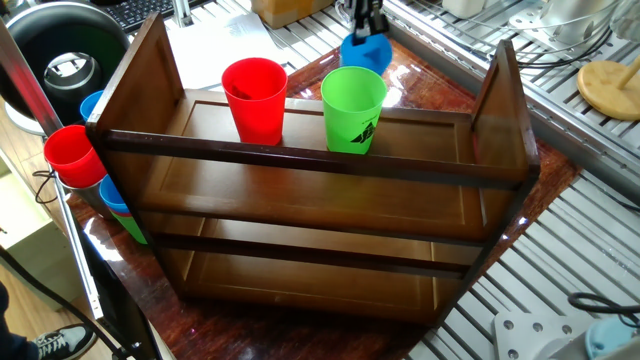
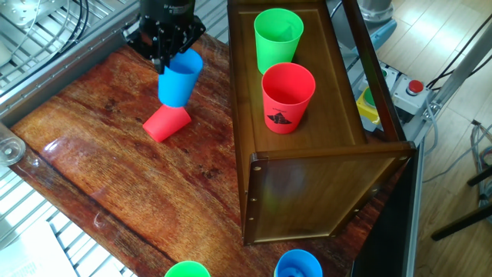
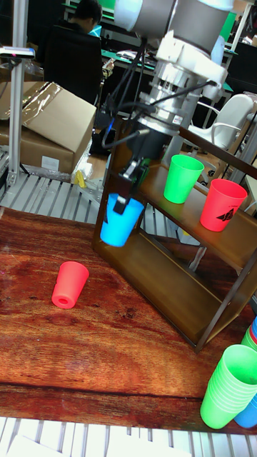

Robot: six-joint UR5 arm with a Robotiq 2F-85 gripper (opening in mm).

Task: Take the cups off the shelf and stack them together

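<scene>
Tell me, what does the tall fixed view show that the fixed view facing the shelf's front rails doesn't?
Only the tall view shows the red cup lying on the table and a person in the background. Only the front-rail view shows the shelf's lower tier from the front and a round black appliance. Both show the gripper holding the blue cup, plus green cup and red cup on the shelf.

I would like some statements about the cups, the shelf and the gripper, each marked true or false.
1. The gripper holds the blue plastic cup. True.
2. The red plastic cup on the table stands upright. False: it lies on its side.
3. Three cups remain on the dark brown wooden shelf. False: only two, the green plastic cup and the red plastic cup on the shelf.
4. Both shelf cups stand on the top tier. True.
</scene>
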